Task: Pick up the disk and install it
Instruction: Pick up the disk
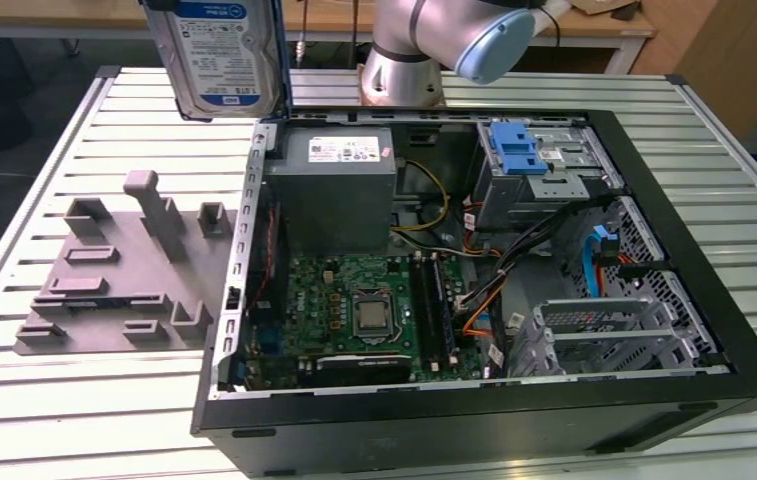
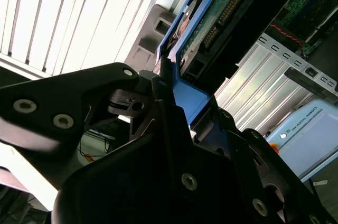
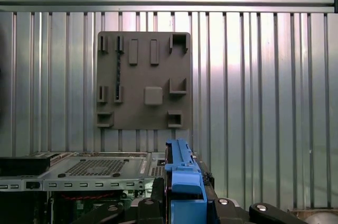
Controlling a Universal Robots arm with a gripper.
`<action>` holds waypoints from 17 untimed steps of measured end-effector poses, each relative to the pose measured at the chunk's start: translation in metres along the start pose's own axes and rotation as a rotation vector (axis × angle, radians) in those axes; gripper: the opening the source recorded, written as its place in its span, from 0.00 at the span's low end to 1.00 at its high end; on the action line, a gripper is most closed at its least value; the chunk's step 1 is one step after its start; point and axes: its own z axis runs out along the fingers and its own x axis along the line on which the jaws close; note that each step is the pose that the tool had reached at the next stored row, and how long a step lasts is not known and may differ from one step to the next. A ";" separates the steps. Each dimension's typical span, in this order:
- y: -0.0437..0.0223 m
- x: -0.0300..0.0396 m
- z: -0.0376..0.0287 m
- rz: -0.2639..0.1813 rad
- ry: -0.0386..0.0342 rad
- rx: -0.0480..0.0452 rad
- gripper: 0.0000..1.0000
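— What lies on the slatted metal table (image 3: pixel 253 102)?
— A grey fixture plate (image 3: pixel 140 71), flat, studded with raised slots and pockets. It sits between the table's railed edge and the computer case (image 3: pixel 95 168).
— And nearest the camera?
— The disk (image 3: pixel 182 168), seen edge-on with its blue bracket showing, clamped between the black fingers of the gripper (image 3: pixel 184 195).

A ribbed metal table (image 1: pixel 58 420) stands before a wooden desk (image 1: pixel 331 15).
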 end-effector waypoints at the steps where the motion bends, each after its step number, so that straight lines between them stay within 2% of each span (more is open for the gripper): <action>1: -0.0003 0.0000 0.0000 0.000 0.0001 -0.0001 0.37; 17: -0.0063 -0.0001 -0.0001 0.000 0.0000 0.0000 0.37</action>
